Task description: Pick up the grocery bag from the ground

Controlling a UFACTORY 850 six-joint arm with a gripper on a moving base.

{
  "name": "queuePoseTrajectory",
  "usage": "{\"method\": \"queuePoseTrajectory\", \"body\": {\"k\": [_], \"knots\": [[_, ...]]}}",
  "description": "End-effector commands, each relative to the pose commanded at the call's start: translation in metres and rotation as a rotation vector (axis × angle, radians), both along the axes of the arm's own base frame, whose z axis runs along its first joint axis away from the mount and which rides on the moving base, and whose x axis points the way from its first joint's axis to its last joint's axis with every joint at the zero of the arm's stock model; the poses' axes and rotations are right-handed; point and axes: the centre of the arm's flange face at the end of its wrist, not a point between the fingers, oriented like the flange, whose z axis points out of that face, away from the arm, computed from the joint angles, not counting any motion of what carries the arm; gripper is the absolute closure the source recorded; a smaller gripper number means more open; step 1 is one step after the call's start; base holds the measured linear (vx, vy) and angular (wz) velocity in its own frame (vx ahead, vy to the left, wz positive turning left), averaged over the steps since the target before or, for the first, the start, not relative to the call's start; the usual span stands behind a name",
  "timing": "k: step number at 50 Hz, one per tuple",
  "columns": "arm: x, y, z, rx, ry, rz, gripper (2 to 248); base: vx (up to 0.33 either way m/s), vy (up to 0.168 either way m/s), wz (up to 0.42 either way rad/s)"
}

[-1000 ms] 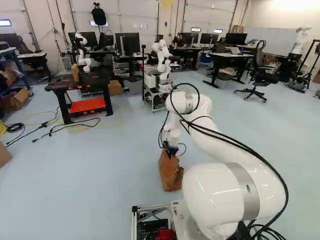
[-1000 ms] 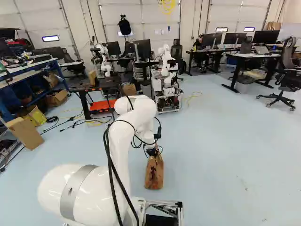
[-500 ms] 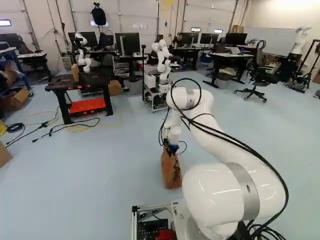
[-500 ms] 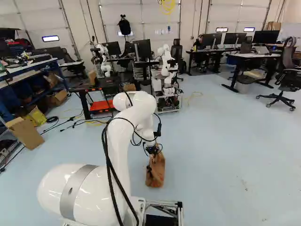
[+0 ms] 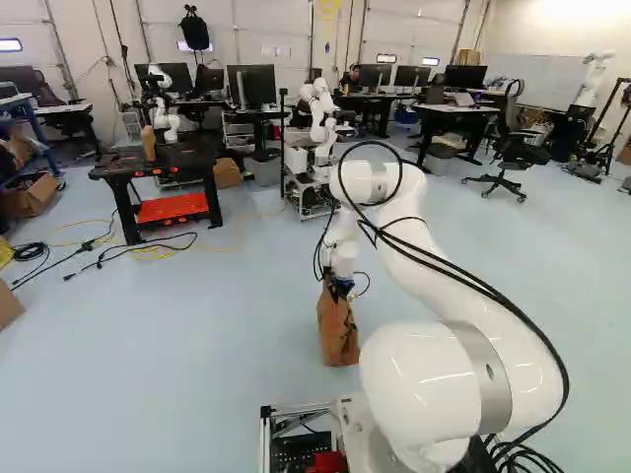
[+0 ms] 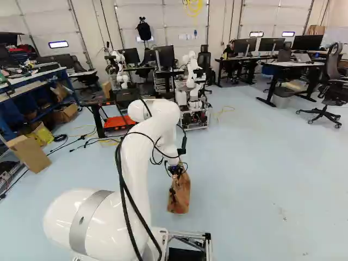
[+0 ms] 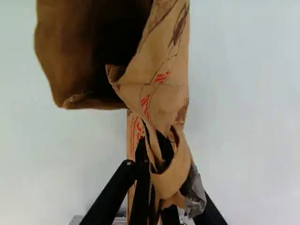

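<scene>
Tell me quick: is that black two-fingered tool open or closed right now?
Tool: closed, holding the brown paper grocery bag by a crumpled part of its top.

Blk bench (image 5: 192, 161) w/ orange shelf (image 5: 173, 208); backpack (image 5: 194, 31) hung behind (up high).

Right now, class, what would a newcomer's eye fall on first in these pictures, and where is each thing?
First, the big white arm, looming in the right foreground of the left base view with black cables looped along it. Next, the brown paper bag below its far end, its top pinched in the pincer. Farther off at that view's left, a bright orange shelf glows under a black workbench.
</scene>
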Motion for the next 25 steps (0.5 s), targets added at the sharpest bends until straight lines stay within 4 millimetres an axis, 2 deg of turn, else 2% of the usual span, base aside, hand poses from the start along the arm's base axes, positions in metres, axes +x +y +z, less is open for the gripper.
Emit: {"method": "queuePoseTrajectory", "body": {"k": [25], "knots": [[-0.003,0.000,0.038,-0.001,-0.015,0.000,229,0.000,0.000,0.000]]}}
